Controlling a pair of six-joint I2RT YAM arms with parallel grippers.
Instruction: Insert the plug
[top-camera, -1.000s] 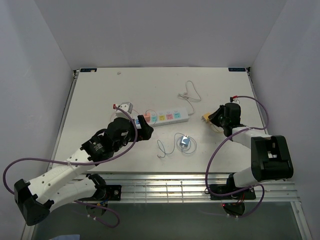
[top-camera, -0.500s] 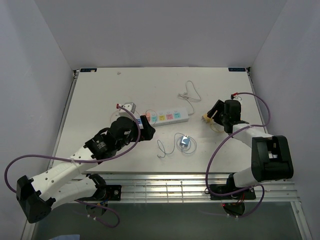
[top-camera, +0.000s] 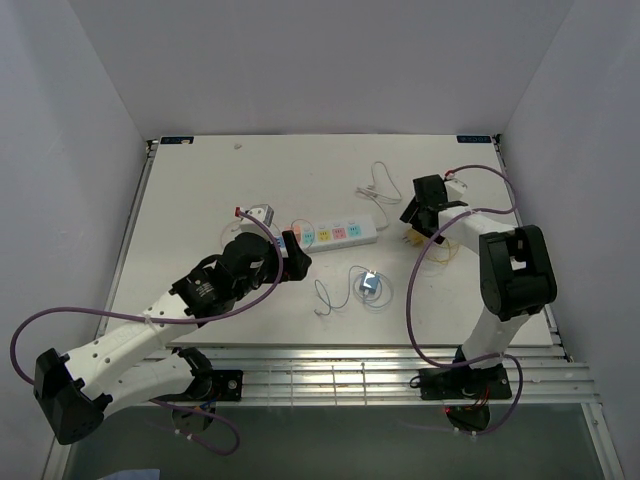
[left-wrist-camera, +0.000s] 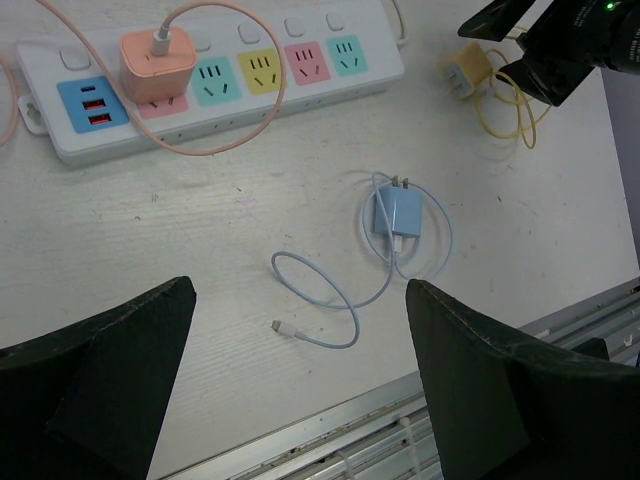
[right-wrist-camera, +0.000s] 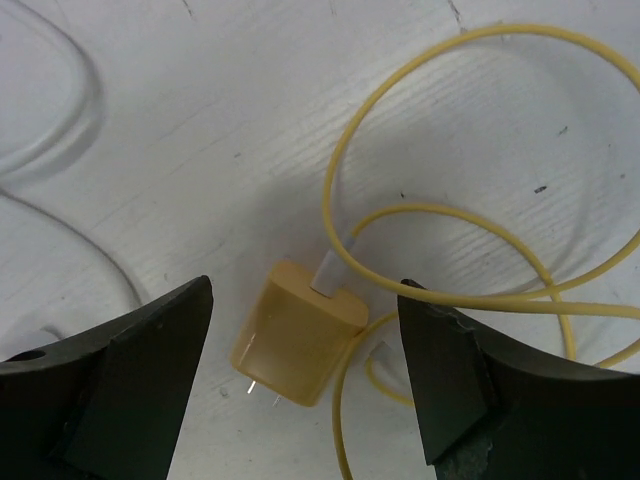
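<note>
One power strip (left-wrist-camera: 200, 80) lies between the side edges, pink charger (left-wrist-camera: 157, 58) in; left gripper (left-wrist-camera: 298, 300) hangs open, right gripper (right-wrist-camera: 305, 290) gapes around my yellow plug (right-wrist-camera: 298, 345) near the right edge; I reckon pickup and insertion remain

Glossy yellow plastic plug (right-wrist-camera: 298, 345) (table (right-wrist-camera: 200, 120) matt, scuffed).

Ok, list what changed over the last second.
The right gripper swung away from its base and slightly left, and now hangs open over the yellow square charger plug, gripping nothing. The left gripper edged slightly right. The plug, the white power strip and the blue charger stayed put.
</note>
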